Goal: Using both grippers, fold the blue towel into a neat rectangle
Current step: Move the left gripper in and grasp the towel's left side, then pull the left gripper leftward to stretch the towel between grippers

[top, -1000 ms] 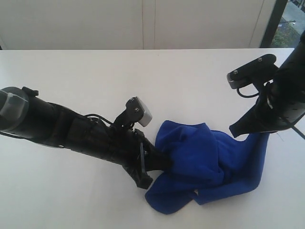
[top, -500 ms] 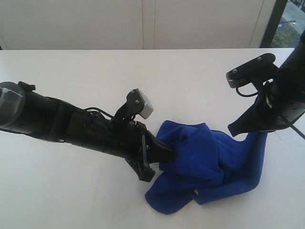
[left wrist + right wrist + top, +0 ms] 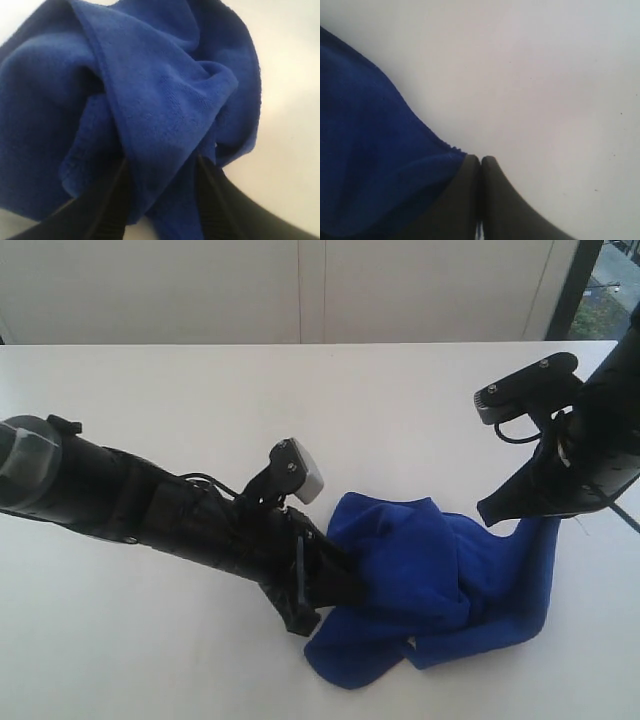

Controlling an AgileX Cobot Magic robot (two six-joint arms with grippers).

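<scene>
Item: blue towel (image 3: 430, 590) — crumpled heap at 5 o'clock on the table (image 3: 200, 400). At its 2 o'clock corner, right gripper (image 3: 480, 165) pinched shut on cloth; at 9 o'clock, left gripper (image 3: 162, 192) spread around a fold. Advice — grip an edge corner, pull taut.

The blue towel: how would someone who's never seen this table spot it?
Start with the wide white table. On it, between the left claw and the right claw, lies the blue towel in a crumpled heap. It is the only soft, coloured thing there.
</scene>
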